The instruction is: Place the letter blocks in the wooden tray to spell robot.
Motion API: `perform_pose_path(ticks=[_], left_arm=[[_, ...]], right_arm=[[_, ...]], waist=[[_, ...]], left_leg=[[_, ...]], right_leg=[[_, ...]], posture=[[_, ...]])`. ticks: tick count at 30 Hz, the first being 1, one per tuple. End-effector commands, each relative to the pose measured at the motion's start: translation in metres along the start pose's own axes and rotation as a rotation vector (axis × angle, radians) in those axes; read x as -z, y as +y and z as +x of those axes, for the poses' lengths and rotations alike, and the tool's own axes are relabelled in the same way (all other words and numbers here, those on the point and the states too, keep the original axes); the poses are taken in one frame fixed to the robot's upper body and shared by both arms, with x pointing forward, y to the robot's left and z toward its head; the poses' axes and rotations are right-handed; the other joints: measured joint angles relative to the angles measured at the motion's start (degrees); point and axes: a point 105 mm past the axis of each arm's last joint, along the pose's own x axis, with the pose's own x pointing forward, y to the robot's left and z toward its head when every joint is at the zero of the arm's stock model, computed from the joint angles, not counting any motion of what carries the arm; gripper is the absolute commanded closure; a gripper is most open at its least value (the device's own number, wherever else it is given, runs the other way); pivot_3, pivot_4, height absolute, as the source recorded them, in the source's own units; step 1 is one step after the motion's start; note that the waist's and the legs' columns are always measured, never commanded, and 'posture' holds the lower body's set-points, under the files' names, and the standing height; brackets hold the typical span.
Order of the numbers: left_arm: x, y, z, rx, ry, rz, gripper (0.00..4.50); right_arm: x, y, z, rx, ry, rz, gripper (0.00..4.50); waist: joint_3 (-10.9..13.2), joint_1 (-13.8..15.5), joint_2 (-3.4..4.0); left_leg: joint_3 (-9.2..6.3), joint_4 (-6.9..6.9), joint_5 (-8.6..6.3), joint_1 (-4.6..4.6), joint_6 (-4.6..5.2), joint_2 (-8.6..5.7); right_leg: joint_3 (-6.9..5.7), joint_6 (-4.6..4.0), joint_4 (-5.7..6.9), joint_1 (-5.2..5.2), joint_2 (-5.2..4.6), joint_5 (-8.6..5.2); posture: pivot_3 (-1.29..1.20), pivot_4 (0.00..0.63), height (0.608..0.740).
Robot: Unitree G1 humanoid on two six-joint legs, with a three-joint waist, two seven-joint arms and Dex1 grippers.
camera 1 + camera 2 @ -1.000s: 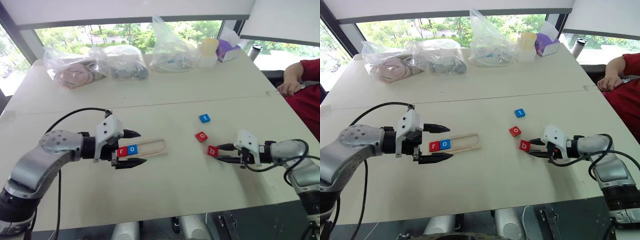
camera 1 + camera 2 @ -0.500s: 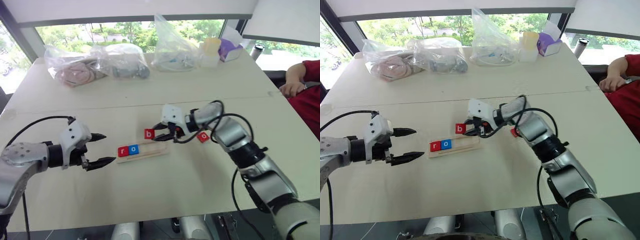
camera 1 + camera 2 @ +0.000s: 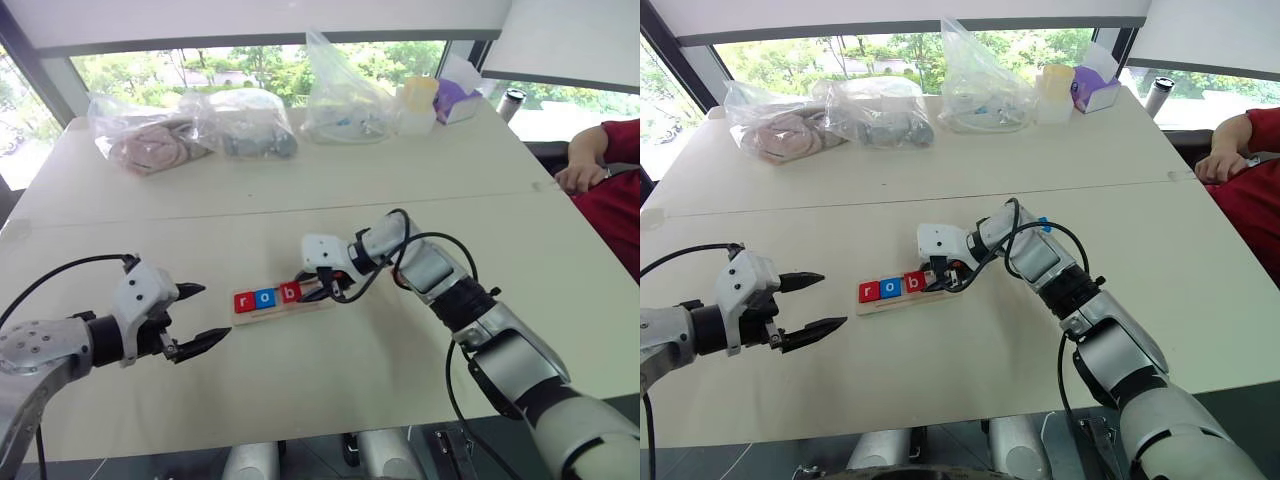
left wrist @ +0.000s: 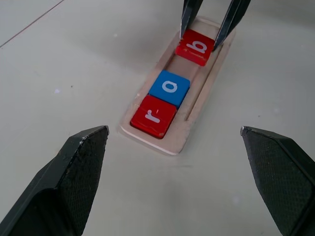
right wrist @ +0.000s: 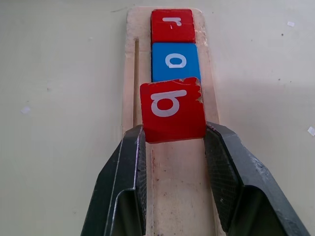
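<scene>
Right gripper (image 5: 172,135): pinched the red b tile (image 5: 172,111) between its two fingers, one on each side edge, and held it over the tray (image 3: 320,300) just right of the blue o.
b tile: sat slightly tilted, its front edge overlapping the blue o's near edge in the right wrist view; whether it lay flat on the tray floor could not be told.
Left gripper (image 3: 202,315): fingers spread wide, nothing between them, hanging above the table (image 3: 300,380) near the tray's left end, apart from it and aimed toward it.
Tray: lay lengthwise across the table's middle, in front of the robot; the part right of the b tile showed bare wood.
r tile (image 4: 153,116): red, at the tray's left end, flat inside the frame.
o tile (image 4: 169,87): blue, touching the r tile, second in the row.
Other tiles: a blue tile (image 3: 1042,224) peeked out behind the right arm; its letter could not be read.
Far edge of table: clear plastic bags (image 3: 190,128) with mixed contents, a yellow cup (image 3: 418,95), a purple box (image 3: 458,98).
Person (image 3: 605,165): a red sleeve and a hand rested on the table's right edge.
</scene>
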Motion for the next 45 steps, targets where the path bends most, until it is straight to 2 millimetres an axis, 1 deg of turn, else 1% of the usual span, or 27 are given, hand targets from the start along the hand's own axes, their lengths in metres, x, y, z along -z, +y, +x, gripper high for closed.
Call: perform_pose_path(ticks=[1,9,18,24,25,29,33,40,42,45], left_arm=[[-0.009,0.002,0.001,-0.015,-0.020,0.031,0.00],[-0.010,0.004,0.003,-0.023,-0.025,0.031,0.00],[-0.011,0.008,0.006,-0.030,-0.029,0.037,0.00],[-0.012,0.009,0.009,-0.031,-0.040,0.040,0.00],[-0.012,0.009,0.009,-0.031,-0.040,0.040,0.00],[-0.011,0.009,0.011,-0.032,-0.041,0.043,0.00],[-0.011,0.010,0.012,-0.031,-0.039,0.050,0.00],[-0.011,0.010,0.013,-0.030,-0.038,0.056,0.00],[-0.011,0.010,0.013,-0.029,-0.037,0.057,0.00],[-0.016,0.009,0.013,-0.018,-0.058,0.055,0.00]], right_arm=[[-0.015,-0.006,0.001,0.008,-0.017,-0.059,3.42],[-0.014,-0.009,0.007,0.006,-0.007,-0.049,3.42],[-0.012,-0.008,0.012,-0.007,0.005,-0.038,3.42],[-0.013,-0.012,0.010,0.021,-0.006,-0.027,0.30],[-0.014,-0.012,0.009,0.025,-0.012,-0.022,0.04],[-0.016,-0.013,0.009,0.032,-0.023,-0.017,0.04],[-0.026,-0.011,0.009,0.027,-0.078,0.019,0.04],[-0.026,-0.009,0.013,0.027,-0.084,0.032,0.04],[-0.028,-0.013,0.008,0.061,-0.100,0.041,0.04],[-0.031,-0.021,-0.009,0.147,-0.137,0.063,0.04]], waist=[[0.00,0.01,0.00],[0.00,0.01,0.00],[0.00,0.01,0.00],[0.00,0.01,0.00],[0.00,0.01,0.00],[0.00,0.01,0.00],[0.00,0.01,0.00],[0.00,0.01,0.00],[0.00,0.03,0.00],[0.00,0.08,0.00]], left_leg=[[0.00,0.00,0.00,0.00,0.00,0.00],[0.01,0.00,0.00,-0.01,0.00,0.00],[0.00,0.00,0.00,-0.01,0.00,0.00],[0.00,0.00,0.00,-0.01,0.00,0.00],[0.01,0.00,0.00,-0.01,0.00,0.00],[0.01,0.00,0.00,-0.02,0.00,0.00],[0.00,0.00,0.00,-0.01,0.00,0.00],[0.00,-0.01,0.00,-0.02,0.00,0.00],[0.00,0.00,0.00,-0.02,0.00,0.00],[0.00,0.00,0.00,-0.03,0.00,0.00]], right_leg=[[0.00,0.00,0.00,0.00,0.00,0.00],[0.00,0.00,-0.01,0.00,-0.02,0.01],[0.00,0.00,-0.01,0.00,-0.02,0.01],[0.00,0.00,-0.01,0.00,-0.02,0.01],[0.00,0.00,-0.01,0.00,-0.02,0.01],[0.01,0.00,-0.01,0.00,-0.02,0.01],[0.01,0.00,-0.01,0.00,-0.02,0.01],[0.00,0.00,-0.01,0.00,-0.02,0.01],[0.00,0.00,-0.01,-0.01,-0.02,0.01],[0.00,0.00,-0.01,-0.01,-0.03,0.01]], posture=[[0.00,0.150,0.740],[0.00,0.150,0.740],[0.00,0.150,0.740],[0.00,0.150,0.740],[0.00,0.150,0.740],[0.00,0.150,0.740],[0.00,0.150,0.740],[0.00,0.150,0.740],[0.00,0.150,0.740],[0.00,0.150,0.740]])
